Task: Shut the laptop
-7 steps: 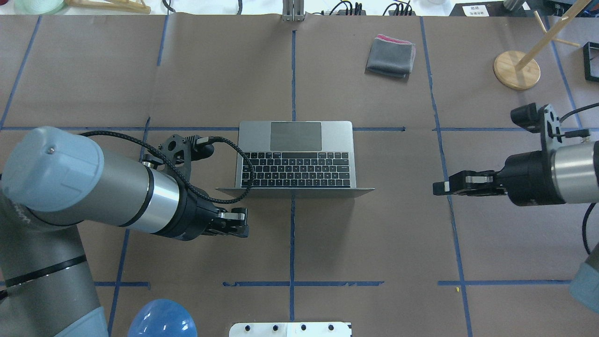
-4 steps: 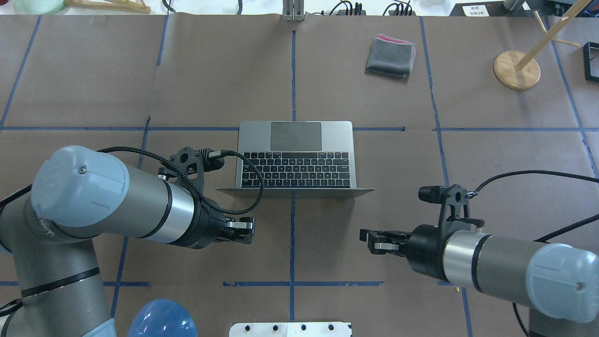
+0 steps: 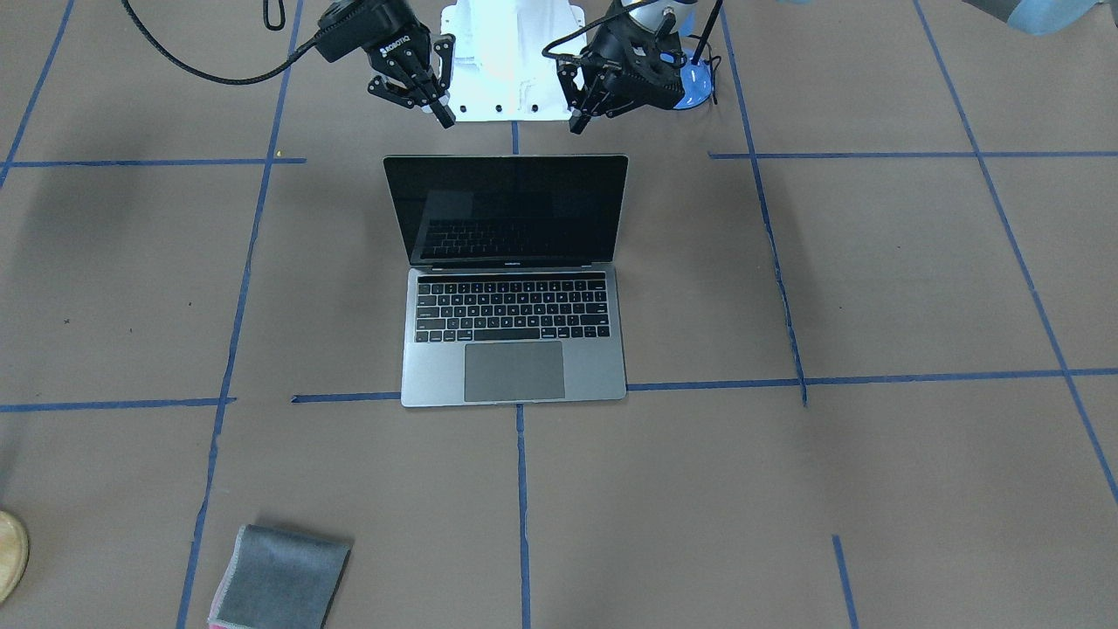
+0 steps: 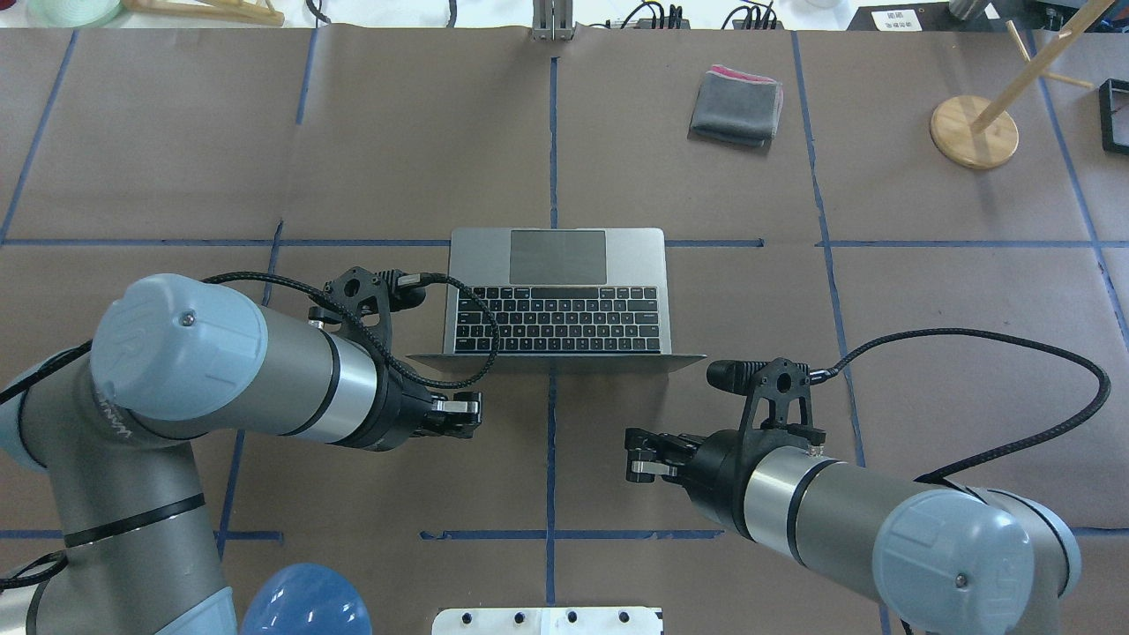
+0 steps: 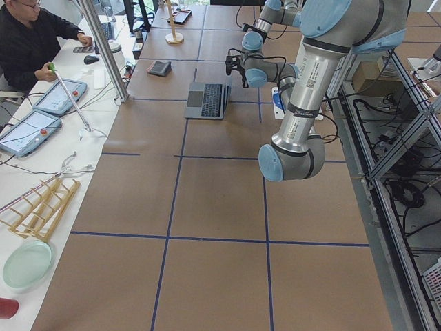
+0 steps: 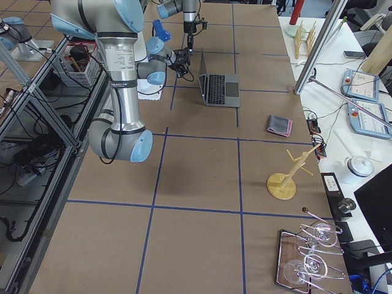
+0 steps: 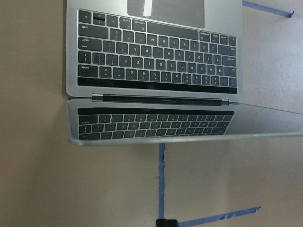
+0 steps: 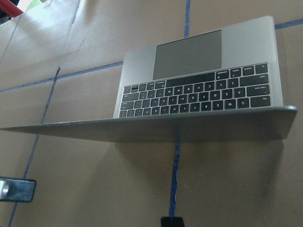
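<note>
The laptop (image 4: 557, 304) stands open in the middle of the table, its black screen (image 3: 507, 210) upright and facing away from me. It also shows in the left wrist view (image 7: 156, 52) and the right wrist view (image 8: 203, 80). My left gripper (image 4: 472, 416) is shut and empty, just behind the lid's left corner and not touching it; it also shows in the front view (image 3: 576, 125). My right gripper (image 4: 631, 459) is shut and empty, behind the lid's right part and a little farther back; it also shows in the front view (image 3: 445, 118).
A folded grey cloth (image 4: 736, 108) lies at the far right of centre. A wooden stand (image 4: 974, 130) is at the far right. A blue round object (image 4: 304, 604) and a white base plate (image 4: 547, 620) sit at the near edge. An operator (image 5: 34, 34) sits beyond the table.
My right arm has swung from the table's right side to behind the laptop's lid. My left gripper has edged right, closer to the lid. The laptop has not moved.
</note>
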Tool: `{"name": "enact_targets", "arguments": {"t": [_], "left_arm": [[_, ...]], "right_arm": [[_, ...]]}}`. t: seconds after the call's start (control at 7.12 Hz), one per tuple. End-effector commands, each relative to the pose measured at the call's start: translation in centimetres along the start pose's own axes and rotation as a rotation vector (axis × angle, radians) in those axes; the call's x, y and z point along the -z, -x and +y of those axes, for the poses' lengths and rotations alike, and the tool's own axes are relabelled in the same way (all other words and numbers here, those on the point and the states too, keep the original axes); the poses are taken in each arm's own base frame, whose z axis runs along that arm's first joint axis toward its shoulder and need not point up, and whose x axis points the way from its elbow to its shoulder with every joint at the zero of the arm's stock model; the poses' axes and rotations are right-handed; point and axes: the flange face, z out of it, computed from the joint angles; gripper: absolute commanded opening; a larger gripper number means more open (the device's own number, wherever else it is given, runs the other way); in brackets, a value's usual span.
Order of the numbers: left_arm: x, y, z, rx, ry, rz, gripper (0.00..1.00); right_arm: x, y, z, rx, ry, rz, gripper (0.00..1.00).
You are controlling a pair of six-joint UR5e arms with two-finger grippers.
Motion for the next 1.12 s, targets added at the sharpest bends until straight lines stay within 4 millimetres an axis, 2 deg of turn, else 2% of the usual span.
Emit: {"name": "enact_targets", "arguments": {"t": [0.0, 0.28, 0.56, 0.84, 0.98], "left_arm": [[0.0, -0.6, -2.1, -0.012, -0.031, -0.001, 0.00], [-0.1, -0.4, -4.7, -0.005, -0.067, -0.020, 0.00], [0.3, -0.1, -7.1, -0.001, -0.102, -0.031, 0.00], [0.7, -0.3, -8.3, 0.006, -0.119, -0.032, 0.00], [0.7, -0.4, -8.7, 0.007, -0.123, -0.032, 0.00]], "right_arm": [[-1.6, 0.1, -0.7, 0.000, -0.025, 0.017, 0.03], [-2.8, 0.3, -2.4, -0.004, -0.057, 0.033, 0.02], [-2.8, 0.2, -3.7, -0.009, -0.079, 0.037, 0.02], [-3.8, 1.4, -6.8, -0.016, -0.112, 0.071, 0.01], [-5.3, 1.0, -8.3, -0.023, -0.115, 0.101, 0.01]]}}
